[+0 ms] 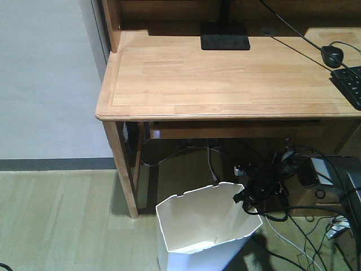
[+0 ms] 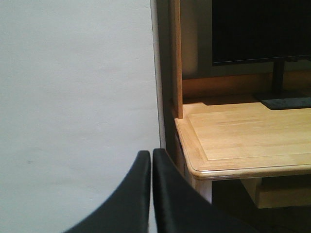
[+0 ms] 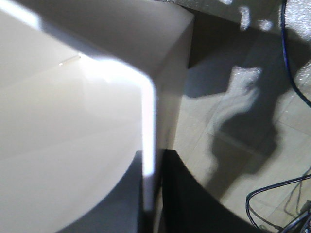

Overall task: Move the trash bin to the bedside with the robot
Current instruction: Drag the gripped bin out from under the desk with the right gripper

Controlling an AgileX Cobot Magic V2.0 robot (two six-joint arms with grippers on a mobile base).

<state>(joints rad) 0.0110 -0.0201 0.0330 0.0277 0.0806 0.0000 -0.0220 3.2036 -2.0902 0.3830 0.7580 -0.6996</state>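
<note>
The white trash bin (image 1: pixel 197 228) is held tilted above the wood floor under the front edge of the desk, its angular rim open upward. My right gripper (image 1: pixel 244 199), a small black gripper with trailing cables, sits at the bin's right rim. In the right wrist view the right gripper (image 3: pixel 153 158) is shut on the bin's thin white rim (image 3: pixel 148 116), one finger inside and one outside. My left gripper (image 2: pixel 151 154) is shut on nothing, held in the air beside the desk's left corner. The bedside is out of view.
The light wooden desk (image 1: pixel 225 73) carries a monitor base (image 1: pixel 225 42), a mouse (image 1: pixel 332 55) and a keyboard (image 1: pixel 350 84). Its left leg (image 1: pixel 127 175) stands just left of the bin. Tangled cables and a power strip (image 1: pixel 282 169) lie behind and right of the bin. A grey wall (image 1: pixel 45 73) is at left.
</note>
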